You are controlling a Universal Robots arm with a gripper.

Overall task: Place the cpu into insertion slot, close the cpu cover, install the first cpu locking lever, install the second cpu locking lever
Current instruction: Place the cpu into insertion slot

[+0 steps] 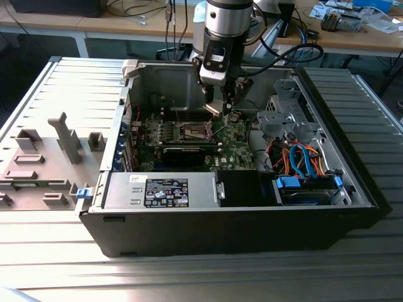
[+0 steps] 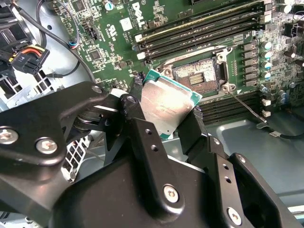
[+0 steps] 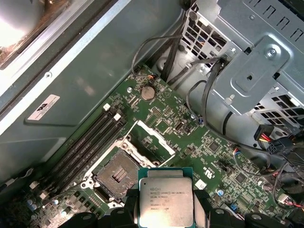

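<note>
Claw [image 2: 164,111] clenched on cpu [image 3: 165,199] near empty insertion slot [image 3: 116,174]; fingers [image 2: 190,127] hide cpu side edges; cpu cover [image 3: 159,139] raised.

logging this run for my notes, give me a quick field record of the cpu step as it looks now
pincer: shut on the cpu, over the green board inside the case
cpu: gripped by two opposite edges, metal top showing in both wrist views, not seated
insertion slot: uncovered, nothing in it
cpu cover: swung open beside the slot
</note>
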